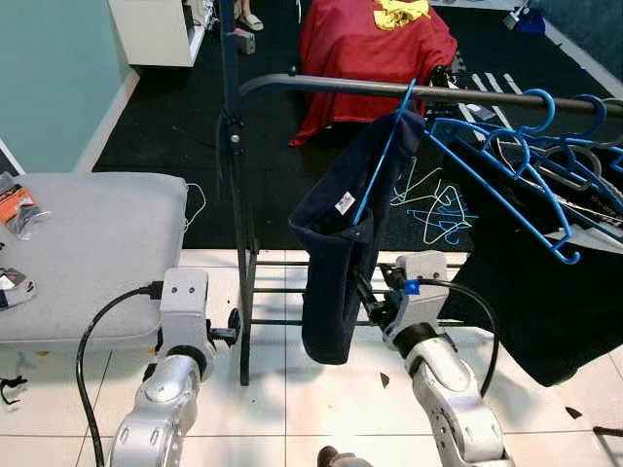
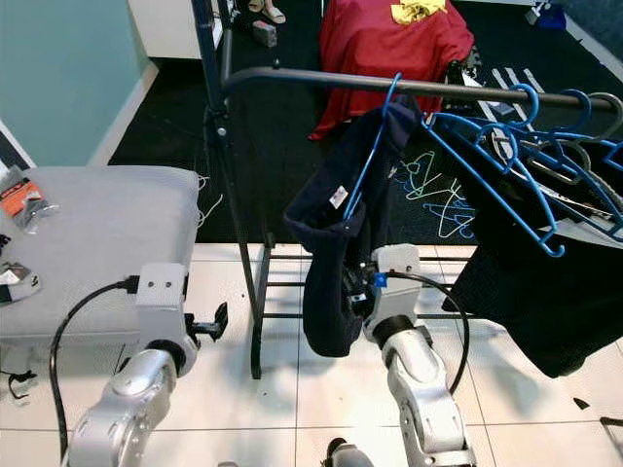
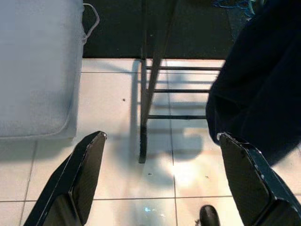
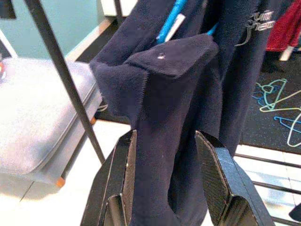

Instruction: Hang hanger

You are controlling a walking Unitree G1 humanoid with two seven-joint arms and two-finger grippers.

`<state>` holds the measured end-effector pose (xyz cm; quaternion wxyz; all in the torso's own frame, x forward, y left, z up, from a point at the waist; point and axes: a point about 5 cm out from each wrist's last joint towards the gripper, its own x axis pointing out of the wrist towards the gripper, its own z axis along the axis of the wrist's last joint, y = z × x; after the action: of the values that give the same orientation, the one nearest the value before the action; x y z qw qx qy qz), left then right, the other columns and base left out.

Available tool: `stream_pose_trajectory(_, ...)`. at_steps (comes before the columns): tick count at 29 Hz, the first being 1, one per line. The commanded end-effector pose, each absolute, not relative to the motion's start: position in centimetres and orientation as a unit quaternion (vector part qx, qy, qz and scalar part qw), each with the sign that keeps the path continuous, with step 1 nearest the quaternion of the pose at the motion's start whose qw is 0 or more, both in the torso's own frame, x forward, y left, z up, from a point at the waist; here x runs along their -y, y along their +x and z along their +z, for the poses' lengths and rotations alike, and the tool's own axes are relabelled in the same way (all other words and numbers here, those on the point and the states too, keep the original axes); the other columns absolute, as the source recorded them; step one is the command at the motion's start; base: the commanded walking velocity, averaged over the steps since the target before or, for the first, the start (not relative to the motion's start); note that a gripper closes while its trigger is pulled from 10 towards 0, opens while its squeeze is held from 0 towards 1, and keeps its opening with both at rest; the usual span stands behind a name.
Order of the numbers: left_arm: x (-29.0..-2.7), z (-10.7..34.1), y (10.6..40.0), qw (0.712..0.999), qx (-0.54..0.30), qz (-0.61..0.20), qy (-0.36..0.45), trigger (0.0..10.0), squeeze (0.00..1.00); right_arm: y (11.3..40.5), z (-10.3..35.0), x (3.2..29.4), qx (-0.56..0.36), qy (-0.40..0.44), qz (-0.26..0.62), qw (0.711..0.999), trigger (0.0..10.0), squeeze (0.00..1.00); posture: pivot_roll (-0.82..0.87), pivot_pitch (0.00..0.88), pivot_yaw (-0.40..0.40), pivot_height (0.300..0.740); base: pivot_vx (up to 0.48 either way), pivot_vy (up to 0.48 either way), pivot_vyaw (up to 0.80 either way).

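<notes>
Two claws are up in front of the clothes rail (image 1: 389,89). Over on the left sits a grey padded surface (image 1: 88,243), cut off at the frame edge, with small packets on it too blurred to name. Next comes the left claw (image 3: 162,181), fingers spread wide over white floor tiles (image 1: 331,389), holding nothing, just short of the rail's dark upright post (image 1: 234,165). Centre now: the blue hanger (image 1: 382,161) hooks onto the rail, its long arm slanting down and to the left, mostly swallowed by the navy garment (image 1: 341,253) draped over it. The right claw (image 4: 164,165) straddles that garment's lower fold, cloth filling the gap between both fingers; whether they pinch it, I cannot tell. Further right, more blue hangers (image 1: 506,165) crowd the rail above another dark garment (image 1: 545,292). Beyond, a red cloth is draped over furniture and loose hangers (image 1: 433,209) lie on the dark carpet.
</notes>
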<state>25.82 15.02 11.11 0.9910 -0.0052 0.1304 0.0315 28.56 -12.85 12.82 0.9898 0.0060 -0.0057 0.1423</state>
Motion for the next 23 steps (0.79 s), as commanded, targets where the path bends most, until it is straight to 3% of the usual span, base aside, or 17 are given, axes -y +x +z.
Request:
stream_pose_trajectory(1, -14.9, 10.8, 25.5, 0.990, -0.135, 0.035, -0.010, 10.0, 0.00, 28.5, 12.6, 12.8, 0.004, 0.001, 0.149, 0.989, 10.0, 0.00, -0.07, 0.180, -0.074, 0.740, 0.000, 0.000, 0.00)
stream_pose_trajectory(4, -14.9, 11.1, 25.9, 0.991, -0.127, 0.036, 0.001, 10.0, 0.00, 28.9, 12.7, 12.7, -0.001, 0.000, 0.150, 0.989, 10.0, 0.00, -0.06, 0.168, -0.099, 0.740, 0.000, 0.000, 0.00)
stream_pose_trajectory(10, -15.3, 10.6, 26.2, 0.990, -0.141, 0.028, 0.001, 10.0, 0.00, 28.3, 11.9, 12.7, -0.021, 0.003, 0.132, 0.991, 10.0, 0.00, -0.09, 0.160, -0.029, 0.740, 0.000, 0.000, 0.00)
stream_pose_trajectory(23, -14.8, 10.8, 26.7, 0.991, -0.135, 0.017, 0.018, 10.0, 0.00, 27.9, 11.1, 13.1, -0.041, 0.035, 0.123, 0.991, 10.0, 0.00, -0.06, 0.158, -0.055, 0.740, 0.000, 0.000, 0.00)
